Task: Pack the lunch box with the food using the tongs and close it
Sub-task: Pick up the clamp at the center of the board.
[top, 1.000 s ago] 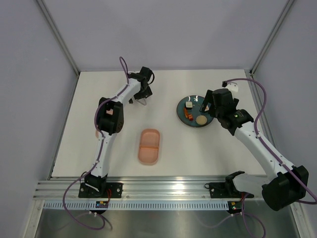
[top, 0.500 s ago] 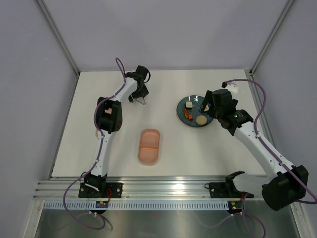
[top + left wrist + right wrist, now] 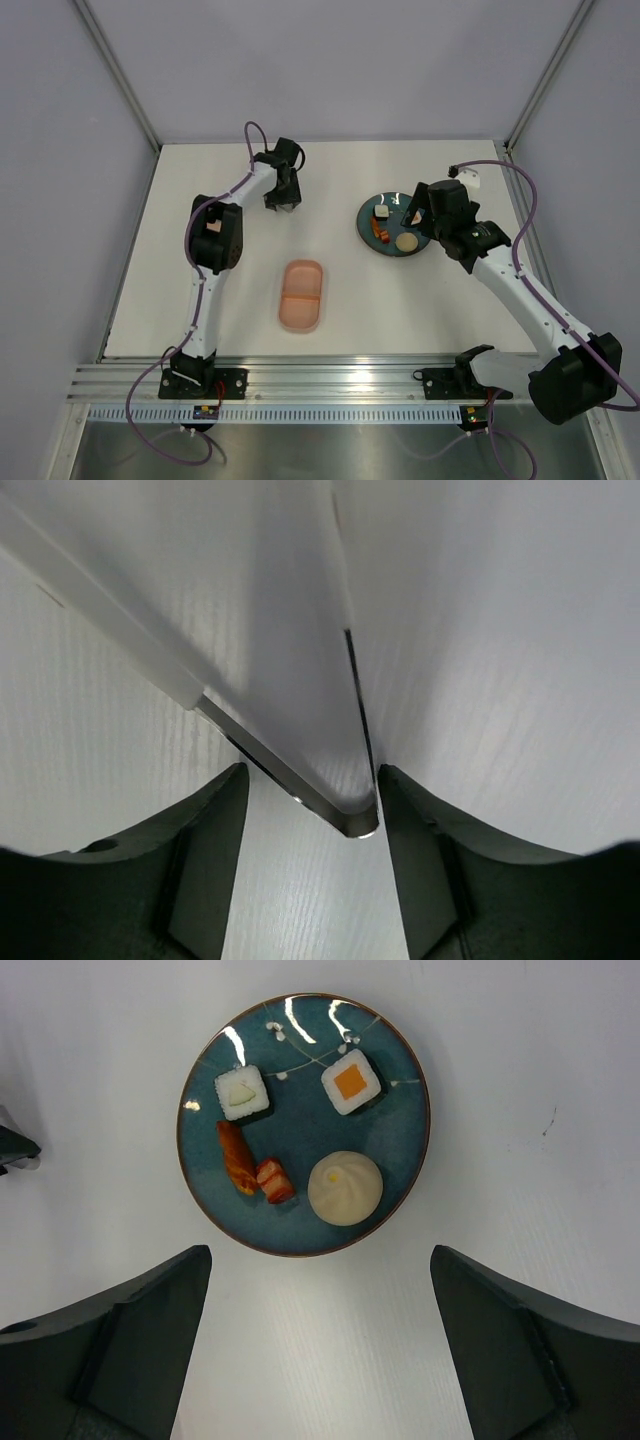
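Observation:
The tongs (image 3: 262, 752), thin pale metal bent in a V, lie on the white table at the back left. My left gripper (image 3: 312, 775) (image 3: 284, 203) stands over them, its jaws partly closed around the bend. The right finger is against the metal, and a gap remains on the left. The pink two-compartment lunch box (image 3: 301, 295) sits open and empty at the table's middle. The food lies on a dark teal plate (image 3: 400, 1185) (image 3: 363, 222): two white cubes (image 3: 351, 1082), orange-red sausage bits (image 3: 239, 1158) and a round beige bun (image 3: 344, 1188). My right gripper (image 3: 320, 1256) (image 3: 415, 212) hovers open over the plate's right edge.
White walls and a metal frame close in the table at the back and sides. The left arm's elbow (image 3: 214, 237) hangs over the table's left part. The arm bases stand on the rail at the near edge.
My left gripper has dropped onto the tongs and its jaws have narrowed around them. The right arm has barely shifted.

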Tool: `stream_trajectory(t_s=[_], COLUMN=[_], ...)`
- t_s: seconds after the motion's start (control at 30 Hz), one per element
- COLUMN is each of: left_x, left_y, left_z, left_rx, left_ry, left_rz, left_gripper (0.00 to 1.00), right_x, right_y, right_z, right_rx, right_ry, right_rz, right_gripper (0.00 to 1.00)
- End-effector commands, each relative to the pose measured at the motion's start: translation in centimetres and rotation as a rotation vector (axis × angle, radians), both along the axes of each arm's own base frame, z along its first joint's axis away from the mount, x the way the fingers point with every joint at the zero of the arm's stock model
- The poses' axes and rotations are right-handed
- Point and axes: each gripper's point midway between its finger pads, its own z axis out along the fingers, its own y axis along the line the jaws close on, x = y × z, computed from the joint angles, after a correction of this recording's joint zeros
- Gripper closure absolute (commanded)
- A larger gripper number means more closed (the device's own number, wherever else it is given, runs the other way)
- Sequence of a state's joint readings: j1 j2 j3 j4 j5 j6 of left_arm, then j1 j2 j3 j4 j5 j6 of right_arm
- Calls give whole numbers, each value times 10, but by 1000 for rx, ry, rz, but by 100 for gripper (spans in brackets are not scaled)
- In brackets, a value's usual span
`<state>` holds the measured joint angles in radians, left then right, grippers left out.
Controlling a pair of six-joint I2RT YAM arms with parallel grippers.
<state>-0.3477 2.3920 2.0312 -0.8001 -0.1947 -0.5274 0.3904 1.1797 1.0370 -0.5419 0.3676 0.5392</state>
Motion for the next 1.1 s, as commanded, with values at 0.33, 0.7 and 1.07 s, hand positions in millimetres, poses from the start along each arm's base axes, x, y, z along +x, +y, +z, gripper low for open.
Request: stream_trajectory(t_s=[0.33,0.7,1.07], left_x=[-8,-54,-77], left_y=[-17,-19,-6], left_z=[12,14,27], left_rx=[-52,-52,-13], left_ry=[-18,38,52], left_rz=[-160,-271,-317], left_gripper=[71,71,1], right_x=[-6,-7,-7], right_y=[3,6,8], right_z=[1,-3,-4], right_rx=[52,70,81], right_ry=[-13,0,0], right_rz=[-13,-7,0], right_gripper=[0,1,1])
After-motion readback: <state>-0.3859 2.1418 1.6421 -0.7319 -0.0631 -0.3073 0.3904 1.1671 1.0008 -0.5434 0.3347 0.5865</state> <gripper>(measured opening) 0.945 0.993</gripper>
